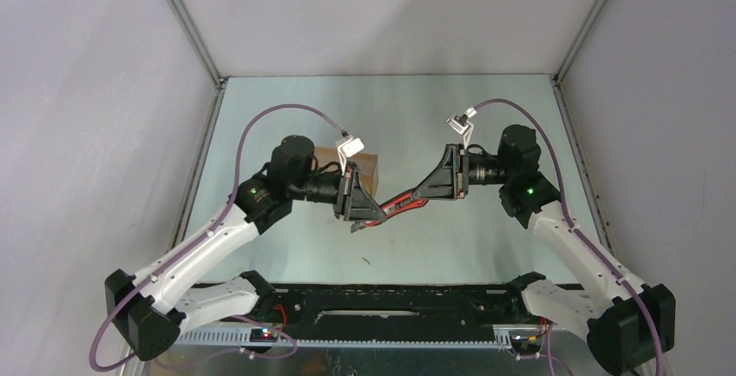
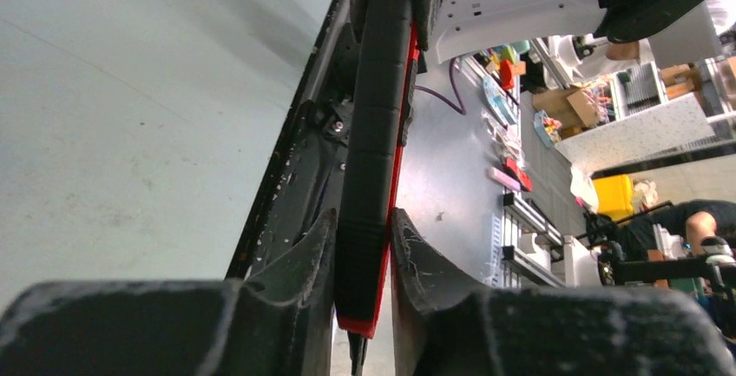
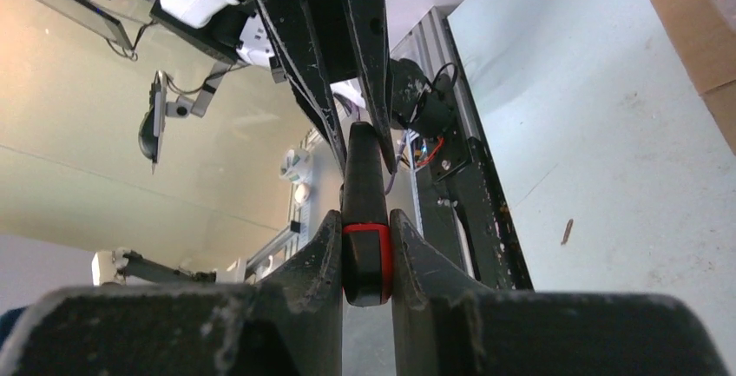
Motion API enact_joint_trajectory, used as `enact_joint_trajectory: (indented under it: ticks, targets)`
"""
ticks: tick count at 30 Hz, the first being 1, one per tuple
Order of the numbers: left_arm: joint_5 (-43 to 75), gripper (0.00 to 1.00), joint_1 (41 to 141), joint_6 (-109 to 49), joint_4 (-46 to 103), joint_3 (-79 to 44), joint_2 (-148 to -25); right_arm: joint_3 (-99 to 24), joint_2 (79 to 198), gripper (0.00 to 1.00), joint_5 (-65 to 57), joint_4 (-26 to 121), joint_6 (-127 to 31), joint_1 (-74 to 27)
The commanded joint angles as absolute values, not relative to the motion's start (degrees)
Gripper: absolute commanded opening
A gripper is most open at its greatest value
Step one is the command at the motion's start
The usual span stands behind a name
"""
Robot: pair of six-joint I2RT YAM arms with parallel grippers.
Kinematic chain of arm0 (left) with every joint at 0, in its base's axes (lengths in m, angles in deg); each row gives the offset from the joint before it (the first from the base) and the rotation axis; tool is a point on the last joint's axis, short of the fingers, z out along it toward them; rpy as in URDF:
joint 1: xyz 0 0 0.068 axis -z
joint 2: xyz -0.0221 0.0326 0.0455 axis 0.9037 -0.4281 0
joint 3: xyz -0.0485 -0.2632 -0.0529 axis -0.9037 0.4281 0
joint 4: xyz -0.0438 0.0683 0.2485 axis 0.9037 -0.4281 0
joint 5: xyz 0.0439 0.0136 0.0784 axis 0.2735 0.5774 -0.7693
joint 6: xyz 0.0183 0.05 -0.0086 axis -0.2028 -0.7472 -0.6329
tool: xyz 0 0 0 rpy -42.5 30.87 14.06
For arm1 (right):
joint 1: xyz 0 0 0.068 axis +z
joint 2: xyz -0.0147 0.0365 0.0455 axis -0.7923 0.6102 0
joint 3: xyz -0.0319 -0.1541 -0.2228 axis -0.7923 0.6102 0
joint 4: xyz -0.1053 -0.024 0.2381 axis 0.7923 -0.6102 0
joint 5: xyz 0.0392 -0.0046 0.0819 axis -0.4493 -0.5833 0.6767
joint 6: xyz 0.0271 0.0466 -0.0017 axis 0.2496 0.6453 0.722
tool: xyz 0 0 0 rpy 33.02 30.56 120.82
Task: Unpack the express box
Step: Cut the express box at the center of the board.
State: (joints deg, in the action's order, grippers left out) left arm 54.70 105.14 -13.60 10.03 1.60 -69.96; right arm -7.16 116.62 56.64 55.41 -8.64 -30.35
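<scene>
knife (image 1: 404,202): between left fingers (image 1: 364,213), right fingers (image 1: 431,189) | express box (image 1: 371,170): behind left fingers

Plain brown express box (image 1: 371,171); red-and-black utility knife (image 1: 404,202) — pale grey-green table (image 1: 286,115)

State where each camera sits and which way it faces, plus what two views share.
Top external: above, behind the bases, looking down on table, express box, both arms.
Left wrist: on left arm, facing the right gripper along the utility knife; left fingers show.
Right wrist: on right arm, facing the left gripper; right fingers show.
Shared: both wrist views show the utility knife.
</scene>
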Motion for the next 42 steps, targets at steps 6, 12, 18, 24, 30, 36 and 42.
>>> enact_joint_trajectory:
  ticks: [6,12,18,24,30,36,42]
  targets:
    - [56.89,0.11,106.53,-6.14,21.54,3.72,-70.93,-10.49,117.69,0.0,50.55,56.61,-9.37,-28.31]
    - [56.52,0.0,106.54,-4.41,23.58,2.99,-71.32,-10.49,117.1,0.22,47.36,50.5,-13.35,-27.98]
    - [55.09,0.0,106.54,-0.68,29.67,4.8,-71.03,-6.6,114.74,0.65,38.76,61.9,-1.97,-27.98]
    - [51.07,0.0,106.54,1.64,30.57,3.49,-74.21,-0.32,111.71,0.75,27.63,72.46,5.39,-23.14]
    - [50.88,0.0,106.62,5.09,34.49,2.65,-78.22,3.97,110.41,0.66,16.06,79.35,8.0,-17.4]
    - [50.66,0.0,106.59,7.29,36.16,2.16,-79.57,5.71,110.74,0.21,7.25,81.45,8.17,-12.92]
    - [50.84,0.46,106.6,6.74,34.84,4.02,-77.02,6.63,109.55,0.0,5.28,80.45,8.42,-14.62]
